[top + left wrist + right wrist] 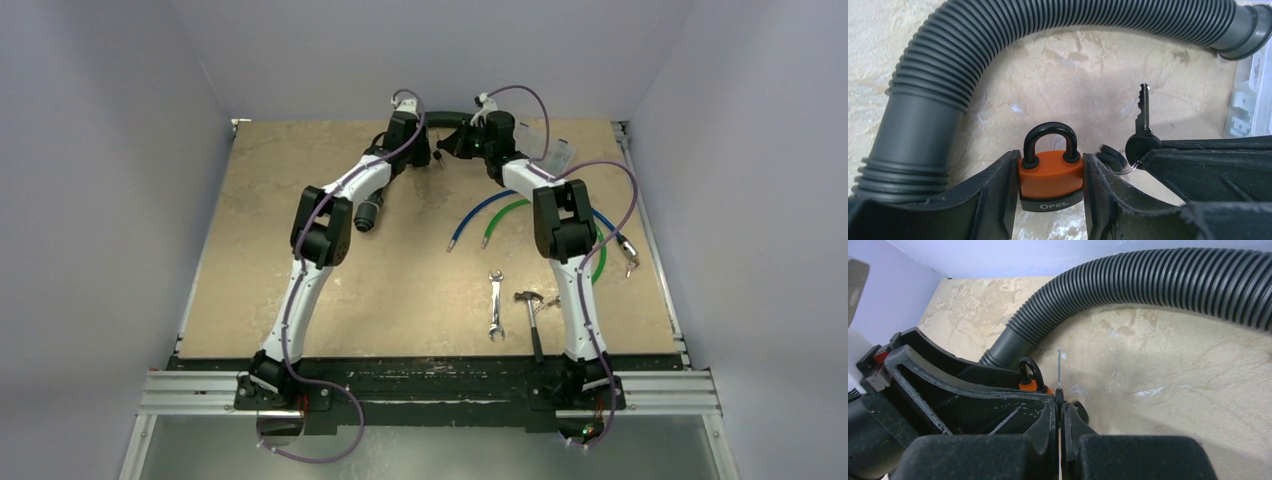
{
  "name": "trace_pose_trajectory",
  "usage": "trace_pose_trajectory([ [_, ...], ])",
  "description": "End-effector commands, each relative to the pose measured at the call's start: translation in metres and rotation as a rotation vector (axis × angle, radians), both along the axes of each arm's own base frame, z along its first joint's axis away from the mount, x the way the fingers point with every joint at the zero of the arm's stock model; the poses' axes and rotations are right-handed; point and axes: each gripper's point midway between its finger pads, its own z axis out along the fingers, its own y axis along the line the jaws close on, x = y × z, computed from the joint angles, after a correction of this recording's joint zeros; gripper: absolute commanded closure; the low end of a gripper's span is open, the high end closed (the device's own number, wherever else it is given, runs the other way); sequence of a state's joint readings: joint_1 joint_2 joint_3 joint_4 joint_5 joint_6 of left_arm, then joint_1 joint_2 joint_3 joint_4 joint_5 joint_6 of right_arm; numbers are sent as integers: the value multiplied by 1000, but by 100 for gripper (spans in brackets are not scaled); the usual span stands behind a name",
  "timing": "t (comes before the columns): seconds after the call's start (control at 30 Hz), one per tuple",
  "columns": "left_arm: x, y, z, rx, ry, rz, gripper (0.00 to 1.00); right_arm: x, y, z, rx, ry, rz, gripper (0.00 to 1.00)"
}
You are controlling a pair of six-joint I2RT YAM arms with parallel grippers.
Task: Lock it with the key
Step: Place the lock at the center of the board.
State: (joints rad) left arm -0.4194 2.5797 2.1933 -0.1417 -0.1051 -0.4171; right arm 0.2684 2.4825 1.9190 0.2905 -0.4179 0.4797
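Left wrist view: the left gripper [1050, 157] stands partly open, its two fingers pressing the sides of the orange padlock [1050, 177] at lower centre of the frame. The black shackle points toward the top of the frame, with both legs seated in the body. To the right, the key [1145, 120] stands apart from the padlock, with its blade also pointing up-frame and its black head pinched in the right gripper [1060, 407], whose jaws are fully closed on it. A grey corrugated hose [998, 45] arches across the upper left.

The step in hand, as I judge it, is bringing key to keyway. The keyway is probably on the padlock's underside, which no view shows. I would therefore turn one wrist until blade and keyway face each other and line up the blade's flat before pushing. I would advance slowly, so that the padlock does not slip between the fingers.

Right wrist view: the key shows edge-on as a thin line at centre, which gives its tilt. The padlock is mostly hidden behind the left arm's finger, so only its shackle and a sliver of orange show.

Top external view: both grippers meet at upper centre, but key and padlock are too small to judge.
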Motion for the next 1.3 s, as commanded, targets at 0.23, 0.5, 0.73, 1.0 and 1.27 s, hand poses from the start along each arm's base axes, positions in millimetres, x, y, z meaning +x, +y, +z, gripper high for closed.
trace_pose_trajectory([
  [0.23,31,3,3,12,-105,36,100,26,-9,10,25,-21,-88,100],
  [0.5,32,8,-17,17,-83,39,92,39,-12,2,41,-11,-123,100],
  [0.73,33,9,-32,-10,-58,39,85,48,-14,-4,52,-22,-145,100],
  [1.0,34,10,-30,-7,-66,37,65,52,-11,-4,84,-25,-144,100],
  [1.27,39,8,6,-66,-106,34,47,58,-9,3,106,-56,-142,100],
])
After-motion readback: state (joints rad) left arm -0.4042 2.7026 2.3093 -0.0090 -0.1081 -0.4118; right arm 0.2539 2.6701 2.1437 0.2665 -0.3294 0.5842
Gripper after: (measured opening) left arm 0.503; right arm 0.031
